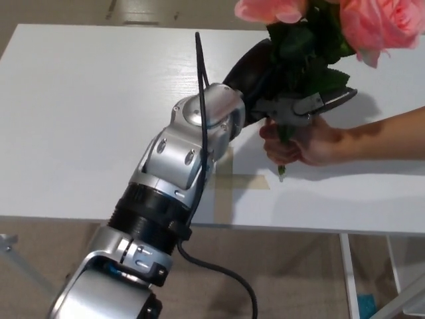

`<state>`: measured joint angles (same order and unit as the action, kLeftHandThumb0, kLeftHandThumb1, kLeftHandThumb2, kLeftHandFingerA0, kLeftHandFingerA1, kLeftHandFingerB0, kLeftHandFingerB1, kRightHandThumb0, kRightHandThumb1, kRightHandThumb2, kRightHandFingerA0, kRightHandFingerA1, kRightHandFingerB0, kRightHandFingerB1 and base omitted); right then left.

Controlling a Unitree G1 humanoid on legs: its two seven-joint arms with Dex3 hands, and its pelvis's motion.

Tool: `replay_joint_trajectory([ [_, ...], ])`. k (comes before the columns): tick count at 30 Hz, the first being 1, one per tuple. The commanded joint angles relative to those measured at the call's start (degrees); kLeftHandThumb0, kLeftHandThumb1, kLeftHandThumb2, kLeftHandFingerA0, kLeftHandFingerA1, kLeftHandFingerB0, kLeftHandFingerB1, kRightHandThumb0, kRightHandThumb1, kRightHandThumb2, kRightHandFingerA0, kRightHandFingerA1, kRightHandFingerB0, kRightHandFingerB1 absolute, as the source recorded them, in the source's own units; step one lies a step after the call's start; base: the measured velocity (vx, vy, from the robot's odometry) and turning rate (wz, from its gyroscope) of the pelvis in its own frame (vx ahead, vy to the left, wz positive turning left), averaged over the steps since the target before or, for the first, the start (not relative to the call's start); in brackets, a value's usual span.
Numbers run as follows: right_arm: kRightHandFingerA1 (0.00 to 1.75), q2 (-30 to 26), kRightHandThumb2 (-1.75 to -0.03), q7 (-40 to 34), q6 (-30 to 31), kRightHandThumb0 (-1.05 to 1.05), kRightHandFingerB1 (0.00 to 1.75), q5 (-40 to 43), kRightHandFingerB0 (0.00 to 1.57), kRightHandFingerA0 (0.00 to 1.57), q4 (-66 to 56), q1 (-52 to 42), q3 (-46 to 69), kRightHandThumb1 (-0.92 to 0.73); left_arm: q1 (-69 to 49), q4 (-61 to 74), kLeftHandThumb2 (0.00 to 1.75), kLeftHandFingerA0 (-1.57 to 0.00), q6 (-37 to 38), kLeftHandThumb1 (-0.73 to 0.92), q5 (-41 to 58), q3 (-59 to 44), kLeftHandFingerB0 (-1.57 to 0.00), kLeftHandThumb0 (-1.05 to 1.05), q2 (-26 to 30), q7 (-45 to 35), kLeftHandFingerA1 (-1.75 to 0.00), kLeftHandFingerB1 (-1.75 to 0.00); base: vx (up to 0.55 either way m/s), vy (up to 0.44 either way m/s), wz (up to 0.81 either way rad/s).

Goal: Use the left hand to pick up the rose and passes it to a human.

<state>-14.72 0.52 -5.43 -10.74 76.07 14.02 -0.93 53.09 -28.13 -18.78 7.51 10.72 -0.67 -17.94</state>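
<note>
The robot's black left hand (287, 100) is open around the pink-bloomed, green-leafed rose (312, 40) upright above the white table (80, 113), leaving its lower stem free for the person's hand (302, 143), which is gripping it.

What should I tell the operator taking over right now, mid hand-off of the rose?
Left hand: open around the rose above the white table, pink blooms at the top edge of the head view.
Right hand: not in view.
Person's hand: reaching in from the right, wrapped around the lower stem just under the left hand; the stem tip pokes out below it.
Done: rose picked up and brought to the person, who has a grip on it.
Left: draw the arm back clear of the rose.
</note>
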Motion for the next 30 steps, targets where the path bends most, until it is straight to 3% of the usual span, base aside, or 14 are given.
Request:
replay_joint_trajectory([
  [1, 0.42, 0.32, -0.61, 0.35, 0.47, -0.35, 0.38, 0.13, 0.5, 0.64, 0.27, 0.28, 0.28, -0.7, 1.95, -1.66, 0.57, 0.0, 0.84, 0.51, -1.19, 1.48, 0.0, -0.84, 4.93, -10.0, 0.0, -0.02, 0.0, 0.0, 0.0],
  [5, 0.42, 0.35, -0.61, 0.34, 0.49, -0.35, 0.38, 0.14, 0.5, 0.64, 0.29, 0.35, 0.32, -0.7, 2.52, -2.38, 0.57, 0.0, 1.22, 0.51, -1.14, 1.89, 0.0, -0.84, 6.06, -11.34, 0.0, -0.02, 0.0, 0.0, 0.0],
  [7, 0.42, 0.88, -0.61, 0.06, 0.32, -0.34, 0.38, 0.29, 0.5, 0.64, 0.28, -0.09, 0.43, -0.7, 4.53, -4.43, 0.56, 0.0, 0.1, 0.51, -2.01, 2.06, 0.0, -0.83, 11.86, -16.22, 0.0, -0.03, 0.0, 0.0, 0.0],
  [10, 0.42, 0.89, -0.61, 0.06, 0.33, -0.34, 0.38, 0.27, 0.5, 0.64, 0.29, -0.08, 0.47, -0.7, 4.81, -4.92, 0.56, 0.0, 0.37, 0.51, -1.68, 2.37, 0.0, -0.83, 12.11, -16.5, 0.0, -0.03, 0.0, 0.0, 0.0],
  [14, 0.43, 0.95, -0.61, 0.41, 0.48, -0.35, 0.38, 0.36, 0.51, 0.64, 0.41, -0.03, 0.72, -0.7, 4.59, -6.53, 0.56, 0.0, 3.3, 0.5, -3.54, 2.03, 0.0, -0.84, 18.53, -18.68, 0.0, -0.03, 0.0, 0.0, 0.0],
  [24, 0.42, 1.49, -0.61, -0.29, 0.08, -0.35, 0.38, -0.95, 0.5, 0.64, 0.9, -4.42, -0.7, -0.71, -9.67, 9.87, 0.57, 0.0, 4.3, 0.5, -2.6, -0.88, 0.0, -0.87, 27.74, -20.89, 0.0, -0.06, 0.0, 0.0, 0.0],
  [29, 0.42, 1.48, -0.61, -0.34, 0.09, -0.35, 0.38, -0.85, 0.5, 0.64, 0.83, -4.54, -0.86, -0.71, -10.73, 11.52, 0.57, 0.0, 3.95, 0.5, -2.72, -1.33, 0.0, -0.87, 28.06, -21.17, 0.0, -0.06, 0.0, 0.0, 0.0],
  [30, 0.43, 1.46, -0.61, -0.31, -0.38, -0.35, 0.38, -1.13, 0.5, 0.64, 0.97, -6.46, -1.2, -0.71, -20.95, 19.5, 0.62, 0.0, 9.1, 0.47, 1.41, -7.11, 0.0, -0.87, 33.5, -24.96, -0.01, -0.09, 0.0, 0.0, 0.0],
])
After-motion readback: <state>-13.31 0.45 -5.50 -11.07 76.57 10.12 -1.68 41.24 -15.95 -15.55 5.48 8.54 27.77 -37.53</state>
